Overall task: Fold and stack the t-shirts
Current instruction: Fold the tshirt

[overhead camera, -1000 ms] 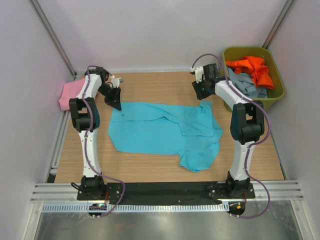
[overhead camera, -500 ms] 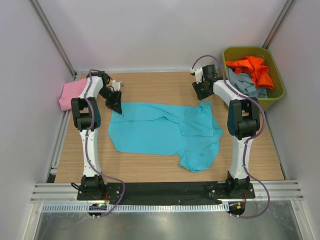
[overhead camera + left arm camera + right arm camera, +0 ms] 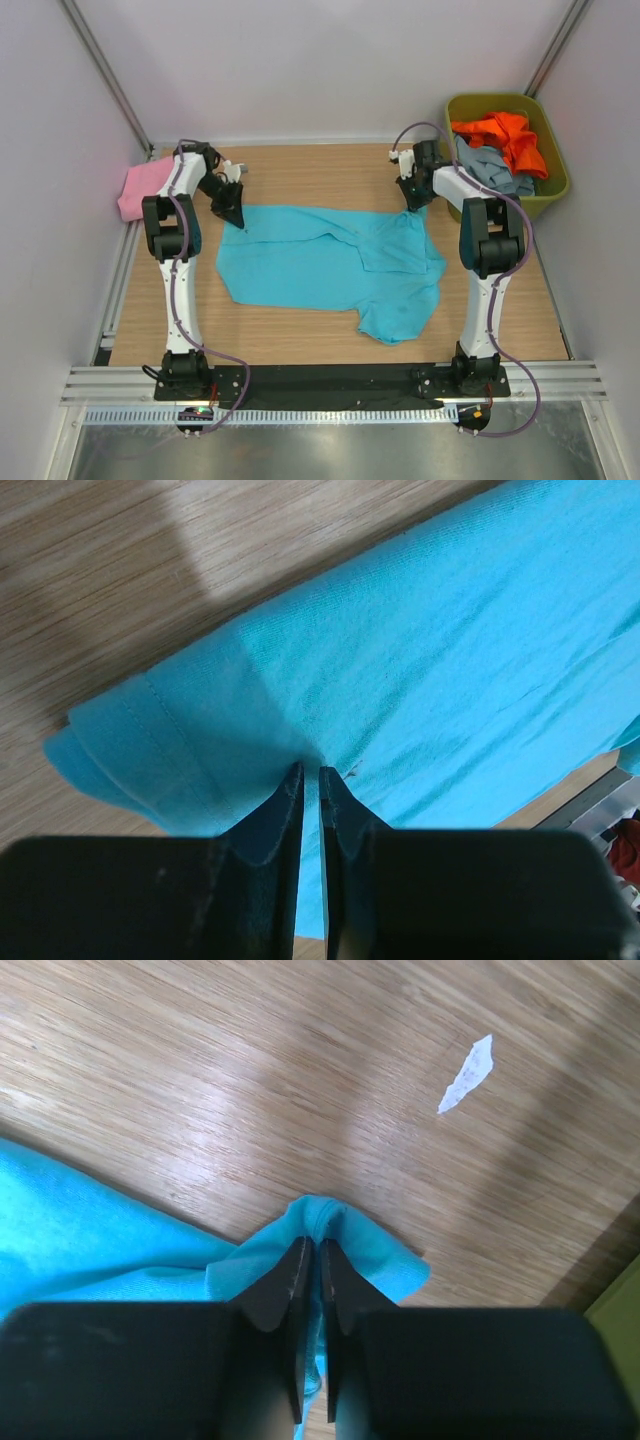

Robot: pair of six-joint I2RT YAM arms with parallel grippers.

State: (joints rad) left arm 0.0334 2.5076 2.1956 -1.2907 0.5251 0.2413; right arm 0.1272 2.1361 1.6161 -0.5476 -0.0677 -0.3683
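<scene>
A large turquoise t-shirt (image 3: 320, 258) lies spread across the wooden table. My left gripper (image 3: 233, 217) rests shut on its far left corner; in the left wrist view the turquoise cloth (image 3: 420, 660) lies flat beneath the dark fingertips (image 3: 292, 780). My right gripper (image 3: 412, 203) is shut on the shirt's far right corner, where the cloth (image 3: 340, 1222) bunches up between its jaws. A pink t-shirt (image 3: 140, 187) lies folded at the far left edge. Orange (image 3: 505, 135) and grey-blue (image 3: 490, 170) t-shirts sit crumpled in the bin.
The olive-green plastic bin (image 3: 555, 180) stands at the far right corner, beside the right arm. A small white scrap (image 3: 467, 1075) lies on the wood beyond the right gripper. White walls close in the table on three sides.
My right gripper has moved down onto the shirt's far right corner and closed on it. The left gripper shifted slightly and now presses on the cloth near the left corner.
</scene>
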